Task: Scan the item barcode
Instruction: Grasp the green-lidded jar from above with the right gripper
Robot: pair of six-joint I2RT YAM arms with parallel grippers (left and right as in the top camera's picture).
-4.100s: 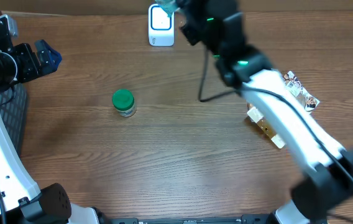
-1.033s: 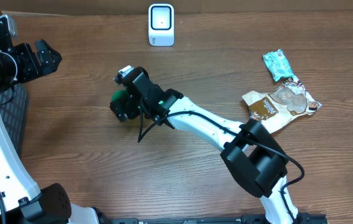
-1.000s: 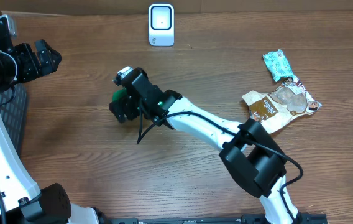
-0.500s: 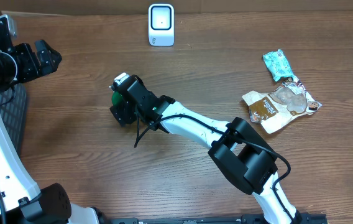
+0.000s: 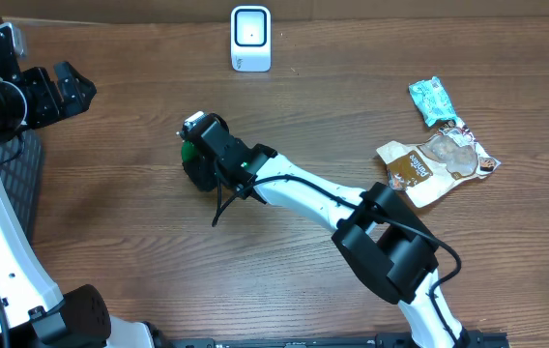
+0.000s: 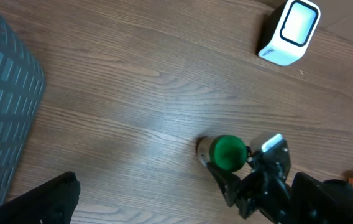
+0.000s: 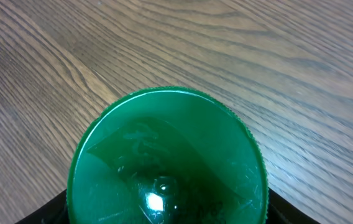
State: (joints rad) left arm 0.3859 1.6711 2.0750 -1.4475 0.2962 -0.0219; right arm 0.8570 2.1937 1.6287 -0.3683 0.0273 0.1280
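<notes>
counter (image 5: 110,242) ×1, jar (image 6: 228,152) upright on it left of centre, under right gripper (image 5: 197,164) | snack bag (image 5: 434,164) ×1, scanner (image 5: 250,39) ×1, teal packet (image 5: 432,100) ×1, jar ×1 | jar: probably light, rigid, slick-sided; ribbed green lid (image 7: 167,162); take hold across body below lid | right jaws flank lid, grip can't tell; left gripper (image 5: 60,89) jaws apart, empty, well away
</notes>
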